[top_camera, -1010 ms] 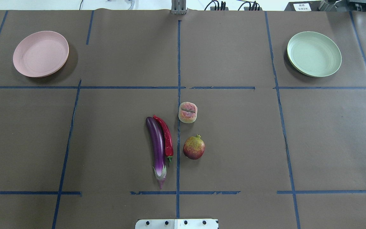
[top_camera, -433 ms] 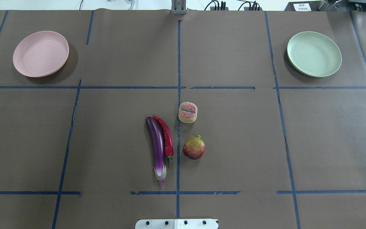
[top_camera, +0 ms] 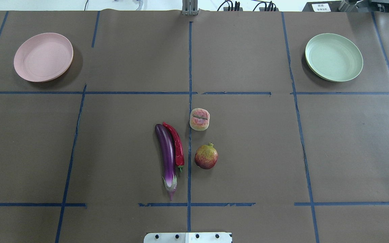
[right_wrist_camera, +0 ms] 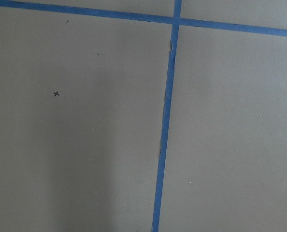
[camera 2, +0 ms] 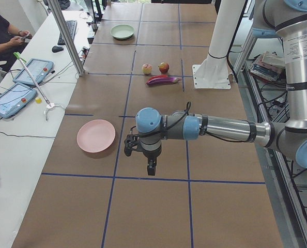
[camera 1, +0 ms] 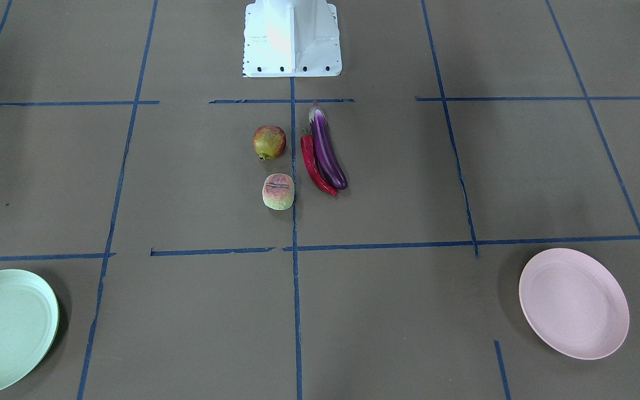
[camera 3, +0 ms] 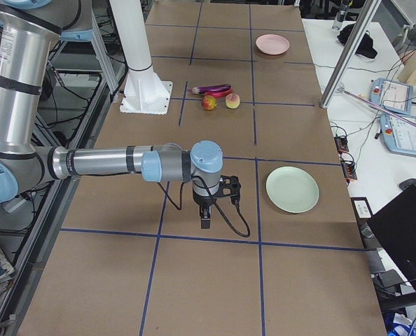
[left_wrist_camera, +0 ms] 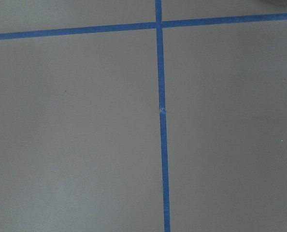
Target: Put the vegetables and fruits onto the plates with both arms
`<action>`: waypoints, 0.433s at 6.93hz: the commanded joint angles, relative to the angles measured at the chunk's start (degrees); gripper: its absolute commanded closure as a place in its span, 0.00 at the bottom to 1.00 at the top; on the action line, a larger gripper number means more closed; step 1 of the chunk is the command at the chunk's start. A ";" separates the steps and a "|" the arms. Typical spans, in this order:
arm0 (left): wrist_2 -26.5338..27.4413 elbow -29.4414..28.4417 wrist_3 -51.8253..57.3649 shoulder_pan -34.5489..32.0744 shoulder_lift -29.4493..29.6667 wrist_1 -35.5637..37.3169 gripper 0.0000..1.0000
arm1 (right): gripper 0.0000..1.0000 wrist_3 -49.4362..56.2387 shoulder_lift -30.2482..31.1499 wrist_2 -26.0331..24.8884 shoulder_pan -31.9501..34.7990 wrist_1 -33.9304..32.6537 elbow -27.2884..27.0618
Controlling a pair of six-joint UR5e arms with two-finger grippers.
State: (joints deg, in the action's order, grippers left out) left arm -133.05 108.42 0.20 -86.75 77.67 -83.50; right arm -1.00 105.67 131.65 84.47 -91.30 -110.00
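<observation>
The purple eggplant (top_camera: 167,155) lies mid-table with the red chili pepper (top_camera: 177,145) touching its right side. The red-and-yellow fruit (top_camera: 206,157) and the pale pink fruit (top_camera: 199,119) sit just right of them. The pink plate (top_camera: 43,57) is far left and the mint green plate (top_camera: 333,57) far right; both hold nothing. My left gripper (camera 2: 151,168) hangs over bare table near the pink plate (camera 2: 95,136). My right gripper (camera 3: 205,222) hangs near the green plate (camera 3: 292,189). Both show only in side views, so I cannot tell whether they are open or shut.
The white base block (camera 1: 292,39) stands at the table's near edge. Blue tape lines grid the brown table cover. A metal pole (camera 2: 65,36), tablets and a seated operator (camera 2: 1,31) are beside the table's far side.
</observation>
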 commanded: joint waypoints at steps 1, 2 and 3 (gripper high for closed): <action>-0.19 0.38 -0.02 0.18 0.37 -0.52 0.00 | 0.00 -0.14 -0.38 0.36 -0.27 0.07 0.40; -0.11 0.56 -0.11 0.27 0.90 -0.87 0.00 | 0.00 -0.23 -0.29 2.01 -0.19 -0.02 0.40; -0.19 0.65 -0.11 0.27 1.51 -0.96 0.00 | 0.00 -0.32 -0.29 2.38 -0.27 -0.02 0.49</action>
State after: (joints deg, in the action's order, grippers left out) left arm -133.20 108.90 0.12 -86.53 78.51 -84.24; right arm -1.21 105.40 133.20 84.26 -91.29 -109.59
